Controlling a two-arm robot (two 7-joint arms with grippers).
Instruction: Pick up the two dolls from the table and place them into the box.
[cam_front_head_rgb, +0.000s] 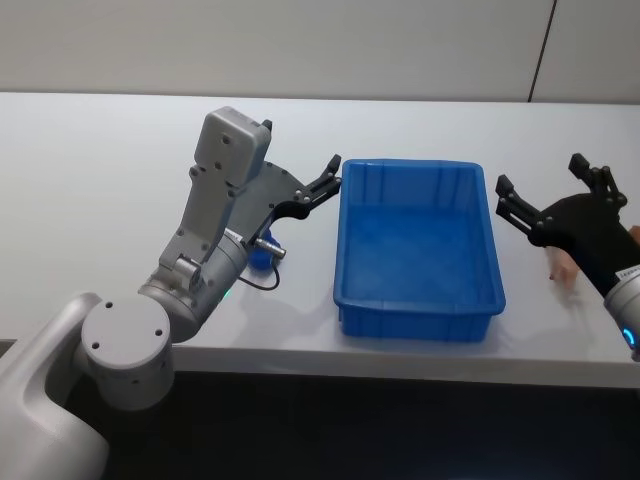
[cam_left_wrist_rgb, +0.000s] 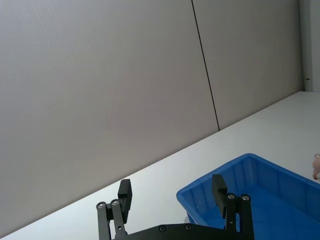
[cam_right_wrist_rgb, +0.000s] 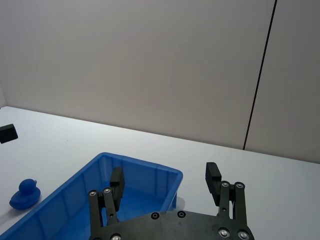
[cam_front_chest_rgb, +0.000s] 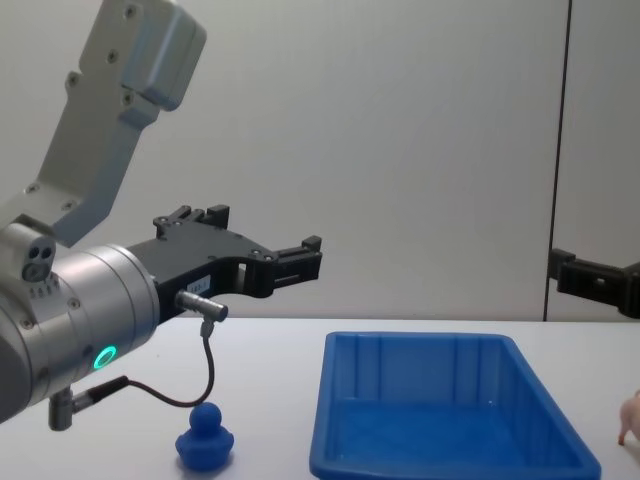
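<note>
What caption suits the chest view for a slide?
Open left pincer and right pincer flank the empty blue bin; a blue duck and a pink pig sit on the table.

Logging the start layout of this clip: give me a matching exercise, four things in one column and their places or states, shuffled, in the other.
1. small blue duck toy
2. pale pink pig toy
3. blue plastic rectangular bin
4. left end effector

A. on the white table, right of the bin
B. open, in the air near the bin's left rim
C. on the table, left of the bin
D. between the two toys, nothing inside

Pairs: 1-C, 2-A, 3-D, 4-B
</note>
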